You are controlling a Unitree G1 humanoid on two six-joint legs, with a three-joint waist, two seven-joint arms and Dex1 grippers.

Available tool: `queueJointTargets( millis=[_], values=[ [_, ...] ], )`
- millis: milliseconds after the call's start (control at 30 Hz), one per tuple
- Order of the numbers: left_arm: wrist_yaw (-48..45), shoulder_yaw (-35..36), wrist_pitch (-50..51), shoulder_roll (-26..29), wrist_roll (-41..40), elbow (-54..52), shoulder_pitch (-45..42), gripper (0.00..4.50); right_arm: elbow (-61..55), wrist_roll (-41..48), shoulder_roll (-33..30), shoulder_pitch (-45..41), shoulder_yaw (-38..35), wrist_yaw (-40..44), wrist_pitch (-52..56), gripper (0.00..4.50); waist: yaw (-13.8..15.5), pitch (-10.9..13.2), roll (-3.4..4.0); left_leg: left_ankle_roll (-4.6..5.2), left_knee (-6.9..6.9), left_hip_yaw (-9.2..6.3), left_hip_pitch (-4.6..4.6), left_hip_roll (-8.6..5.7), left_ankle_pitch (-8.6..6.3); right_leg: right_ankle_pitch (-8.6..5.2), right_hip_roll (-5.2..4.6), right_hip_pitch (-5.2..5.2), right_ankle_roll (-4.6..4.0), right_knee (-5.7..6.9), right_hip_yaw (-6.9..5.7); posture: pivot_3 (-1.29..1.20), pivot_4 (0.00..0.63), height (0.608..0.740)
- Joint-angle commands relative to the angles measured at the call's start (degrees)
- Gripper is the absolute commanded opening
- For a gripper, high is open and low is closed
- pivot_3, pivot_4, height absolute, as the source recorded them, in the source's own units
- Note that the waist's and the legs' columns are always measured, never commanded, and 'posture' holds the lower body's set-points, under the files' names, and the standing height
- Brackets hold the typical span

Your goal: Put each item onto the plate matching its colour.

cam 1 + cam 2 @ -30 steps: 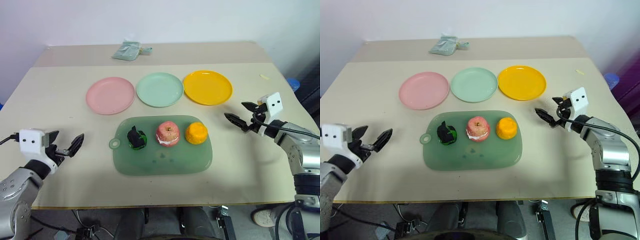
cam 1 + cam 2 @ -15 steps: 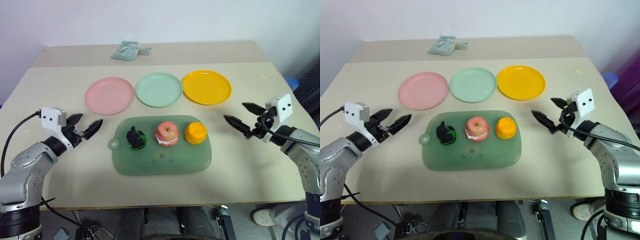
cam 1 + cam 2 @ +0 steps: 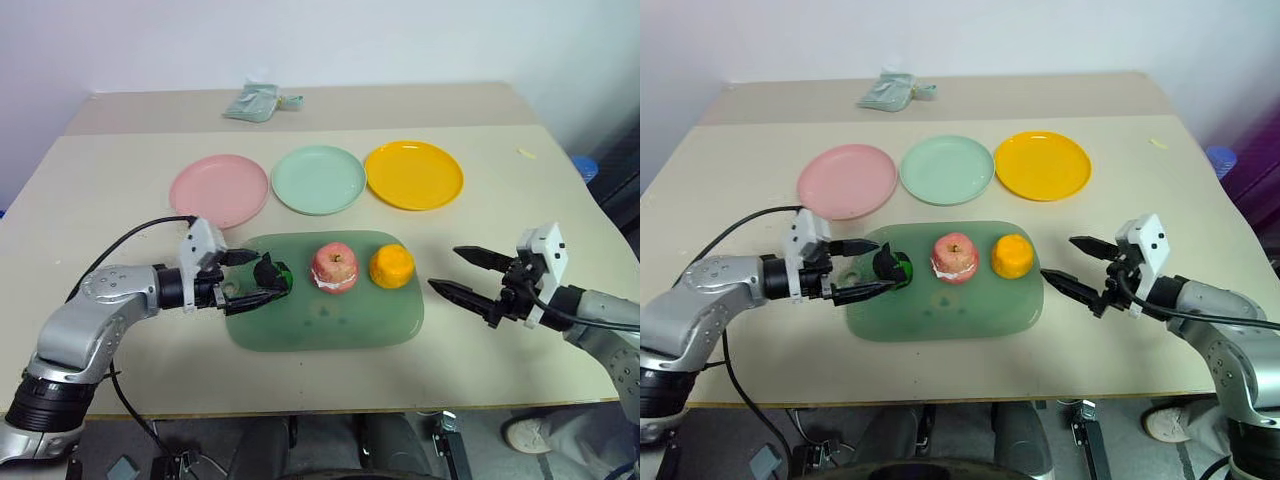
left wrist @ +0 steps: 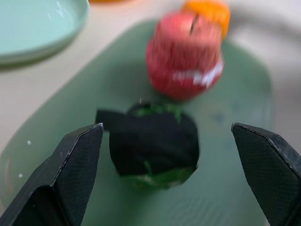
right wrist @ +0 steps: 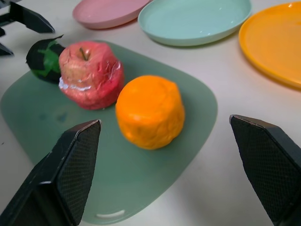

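Straddling the green piece (image 3: 271, 276) on the matte green board (image 3: 330, 325), my left gripper (image 3: 247, 277) has its fingers apart. I see the dimpled apple (image 3: 335, 267) and waxy orange fruit (image 3: 391, 266) alongside; the right gripper (image 3: 455, 272) gapes beside them. Glossy round plates (image 3: 320, 179) lie beyond.

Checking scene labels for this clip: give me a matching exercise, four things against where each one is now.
Things:
1. green piece
2. apple
3. orange fruit
4. pale green packet

Places:
A. middle of the green board
B. far edge of the table
C. board end nearest the right gripper
D. between the open fingers of the left gripper

Pairs: 1-D, 2-A, 3-C, 4-B
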Motion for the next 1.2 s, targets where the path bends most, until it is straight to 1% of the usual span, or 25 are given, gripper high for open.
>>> queueJointTargets(
  millis=[33,100,133,167,200,267,367,467,567,633,700,800,867,900,933,967,1033,1133,1200],
  values=[
    [-0.81,-3.80,-4.76,-0.12,5.86,3.08,-1.08,4.23,-2.46,0.44,0.11,0.45,-1.08,0.26,-2.00,4.49,-0.02,0.00,0.00,0.00,0.00,0.00,0.00,0.00,0.00,0.00,0.00,0.00,0.00,0.00,0.00,0.00,0.150,0.740],
    [-0.97,-3.78,-5.80,-0.53,6.60,4.17,-1.06,3.67,-2.61,0.40,0.29,0.74,-1.01,0.08,-2.43,4.50,-0.04,0.01,-0.01,0.01,0.00,-0.01,0.00,0.00,0.00,0.00,0.00,-0.01,0.01,0.00,0.00,0.00,0.150,0.740],
    [-0.87,-3.21,-5.90,-0.83,6.36,4.53,-1.14,3.22,-2.65,0.44,0.33,0.82,-1.03,0.00,-2.57,4.50,-0.04,0.01,-0.01,0.01,0.00,-0.02,0.00,0.01,0.00,0.00,0.00,-0.01,0.01,0.00,-0.01,0.00,0.150,0.740],
    [-0.86,-2.78,-6.01,-1.06,6.23,4.70,-1.13,2.65,-2.73,0.51,0.34,0.97,-1.07,-0.06,-2.70,4.50,-0.04,0.01,-0.02,0.01,0.00,-0.03,-0.01,0.02,0.00,0.00,0.00,-0.01,0.01,0.00,-0.01,0.00,0.150,0.740],
    [-0.25,0.07,-4.76,-2.18,3.40,5.13,-2.03,2.21,-2.78,0.48,0.43,1.19,-1.07,-0.14,-2.90,4.50,-0.04,0.01,-0.02,0.01,0.00,-0.03,-0.01,0.03,0.00,0.00,0.00,-0.01,0.01,0.01,-0.01,0.00,0.150,0.740],
    [1.24,4.53,-3.03,-4.18,-0.71,6.20,-4.08,2.21,-2.79,0.29,0.56,1.64,-0.92,-0.20,-3.39,4.50,0.07,0.03,-0.06,0.01,0.01,-0.03,0.00,0.03,0.00,0.00,-0.01,-0.01,0.01,0.01,-0.01,0.00,0.150,0.740],
    [3.90,7.16,-2.36,-7.08,-2.05,8.61,-8.21,2.21,-2.47,-0.09,0.89,1.65,-0.33,-0.50,-4.09,4.50,0.11,0.04,-0.09,0.01,0.10,-0.13,-0.05,0.01,0.00,0.00,-0.02,0.03,0.01,0.02,-0.11,0.00,0.150,0.740],
    [8.88,8.04,-2.42,-11.14,-0.72,13.40,-14.46,2.21,-1.71,-0.63,1.34,0.91,0.67,-0.84,-4.94,4.50,0.18,0.04,-0.09,0.01,0.11,-0.12,-0.03,-0.03,0.00,0.00,-0.05,0.05,0.03,0.03,-0.12,0.00,0.150,0.740],
    [14.21,5.15,-1.67,-15.31,3.77,20.68,-22.45,2.21,-0.87,-1.03,1.69,-0.20,1.63,-0.87,-5.63,4.50,0.14,0.04,-0.10,0.01,0.16,-0.17,-0.04,-0.21,0.00,0.00,-0.03,0.08,0.04,0.04,-0.20,0.00,0.150,0.740],
    [16.33,2.02,-2.17,-18.43,7.43,26.94,-27.55,2.21,-0.39,-1.27,2.08,-1.38,2.61,-1.00,-5.99,4.50,0.09,0.04,-0.12,0.01,0.18,-0.18,-0.04,-0.26,0.00,0.00,-0.03,0.09,0.04,0.05,-0.20,0.00,0.150,0.740],
    [18.73,-0.87,-4.16,-22.49,11.50,36.23,-33.66,2.21,-0.38,-1.51,2.85,-2.87,3.89,-1.49,-6.21,4.50,0.27,0.04,-0.13,0.01,0.19,-0.18,-0.04,-0.32,0.00,0.00,-0.04,0.10,0.06,0.07,-0.21,0.00,0.150,0.740],
    [24.38,-0.36,-6.08,-27.39,14.77,50.86,-41.96,2.21,-1.20,-1.71,3.83,-3.97,5.18,-2.24,-6.13,4.50,0.14,0.09,-0.22,0.01,0.23,-0.16,-0.07,-0.42,0.01,-0.02,-0.07,0.12,0.11,0.07,-0.26,0.00,0.150,0.740],
    [25.77,0.12,-8.39,-29.45,15.99,58.07,-45.69,2.21,-2.03,-1.77,4.31,-4.24,5.78,-3.06,-6.12,4.50,-0.21,0.13,-0.27,0.01,0.21,-0.18,-0.10,-0.45,0.00,-0.04,-0.09,0.08,0.14,0.07,-0.27,0.00,0.150,0.740],
    [25.91,0.67,-9.18,-30.12,15.97,60.53,-46.89,2.71,-2.60,-1.69,4.58,-4.29,5.99,-3.65,-6.02,4.50,-0.34,0.13,-0.28,0.03,0.18,-0.19,-0.10,-0.45,0.00,-0.05,-0.11,0.04,0.15,0.07,-0.23,0.00,0.150,0.740],
    [25.80,1.08,-10.00,-30.52,16.03,62.40,-47.78,2.98,-3.19,-1.60,4.80,-4.28,6.16,-4.16,-5.93,4.50,-0.43,0.13,-0.28,0.03,0.13,-0.21,-0.10,-0.45,0.00,-0.05,-0.13,-0.03,0.16,0.09,-0.19,0.00,0.150,0.740],
    [25.66,1.40,-10.55,-30.60,16.11,63.55,-48.43,3.42,-3.85,-1.46,4.98,-4.21,6.29,-4.63,-5.82,4.50,-0.43,0.13,-0.28,0.03,0.10,-0.20,-0.11,-0.45,0.00,-0.05,-0.14,-0.06,0.16,0.10,-0.16,0.00,0.150,0.740],
    [24.72,2.21,-11.22,-30.22,15.73,64.02,-48.95,4.42,-4.79,-1.10,5.31,-4.04,6.29,-5.45,-5.68,4.50,-0.38,0.13,-0.28,0.02,0.11,-0.20,-0.11,-0.45,0.00,-0.05,-0.14,-0.09,0.16,0.12,-0.16,0.00,0.150,0.740],
    [21.43,5.05,-10.37,-28.17,12.95,59.24,-47.50,4.42,-5.45,-0.74,5.69,-3.51,6.10,-6.43,-5.57,4.50,-0.15,0.15,-0.30,0.01,0.14,-0.23,-0.13,-0.46,0.01,-0.05,-0.16,-0.08,0.16,0.14,-0.17,0.00,0.150,0.740],
    [17.88,6.53,-8.91,-26.44,10.47,52.44,-44.86,4.42,-5.46,-0.87,5.77,-3.01,6.16,-6.66,-5.62,4.50,-0.20,0.15,-0.30,0.01,0.15,-0.24,-0.14,-0.46,0.01,-0.05,-0.17,-0.08,0.16,0.14,-0.17,0.00,0.150,0.740]
  ],
)
